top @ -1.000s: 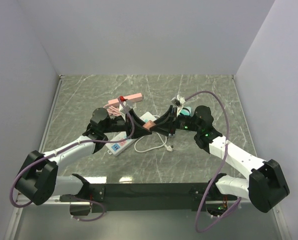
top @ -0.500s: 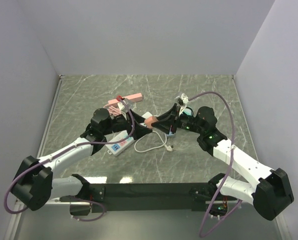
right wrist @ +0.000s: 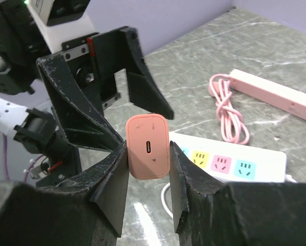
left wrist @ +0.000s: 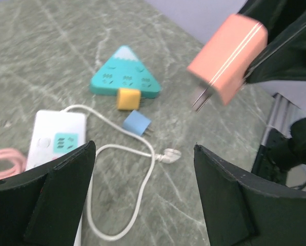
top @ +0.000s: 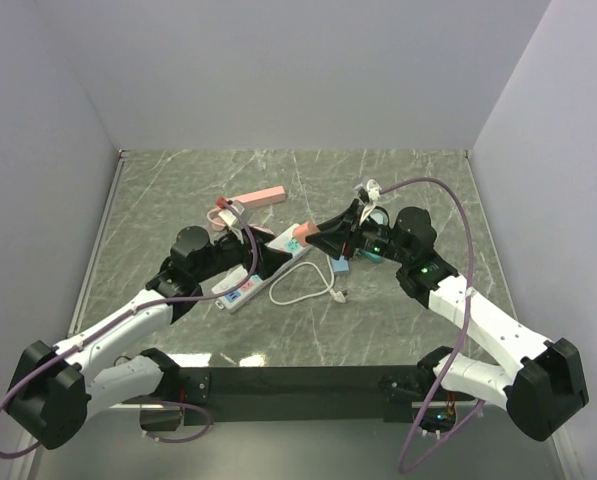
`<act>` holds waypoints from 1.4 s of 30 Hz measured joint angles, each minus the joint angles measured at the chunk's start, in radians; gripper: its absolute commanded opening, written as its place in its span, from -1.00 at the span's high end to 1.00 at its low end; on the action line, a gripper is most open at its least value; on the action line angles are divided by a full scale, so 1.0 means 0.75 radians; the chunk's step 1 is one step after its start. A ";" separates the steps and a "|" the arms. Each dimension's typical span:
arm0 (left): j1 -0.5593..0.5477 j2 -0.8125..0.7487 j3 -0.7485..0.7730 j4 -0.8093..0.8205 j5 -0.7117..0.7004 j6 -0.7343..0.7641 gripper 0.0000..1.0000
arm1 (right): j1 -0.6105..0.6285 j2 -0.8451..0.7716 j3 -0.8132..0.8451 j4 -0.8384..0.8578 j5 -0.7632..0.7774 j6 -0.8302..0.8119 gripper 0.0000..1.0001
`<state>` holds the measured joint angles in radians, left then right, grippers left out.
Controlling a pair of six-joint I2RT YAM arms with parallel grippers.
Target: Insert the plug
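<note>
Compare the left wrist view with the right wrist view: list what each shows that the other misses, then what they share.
Left wrist only: the teal triangular adapter, yellow plug, blue plug, and the prongs of the pink charger. Right wrist only: the pink power strip and the charger's port. Both: that charger, the pink cord and the white power strip.

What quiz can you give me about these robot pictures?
1. True or false: the pink plug is gripped in the left arm's jaws.
2. What shape is the teal adapter? A round, B triangle, C square.
3. How many power strips can you see?

Key:
1. False. The right arm's jaws hold it, and the left arm's jaws are open and empty.
2. B.
3. Two: the white power strip and the pink power strip.
</note>
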<state>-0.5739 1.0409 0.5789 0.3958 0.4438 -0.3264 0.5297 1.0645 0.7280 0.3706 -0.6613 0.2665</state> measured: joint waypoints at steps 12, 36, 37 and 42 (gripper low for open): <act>-0.004 -0.187 -0.091 -0.178 -0.458 -0.048 -0.64 | -0.015 0.055 0.114 -0.212 0.174 -0.051 1.00; 0.054 -0.057 -0.100 -0.265 -0.744 -0.201 -0.67 | 0.269 0.658 0.602 -0.807 0.611 -0.154 1.00; 0.063 -0.057 -0.107 -0.265 -0.745 -0.210 -0.67 | 0.273 0.663 0.604 -0.811 0.612 -0.152 1.00; 0.090 -0.054 -0.143 -0.272 -0.768 -0.246 -0.66 | 0.286 0.701 0.666 -0.847 0.673 -0.078 1.00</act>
<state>-0.5068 1.0000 0.4717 0.1921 -0.1318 -0.5106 0.7444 1.5906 1.2278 -0.2646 -0.1566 0.2077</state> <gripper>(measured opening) 0.831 0.402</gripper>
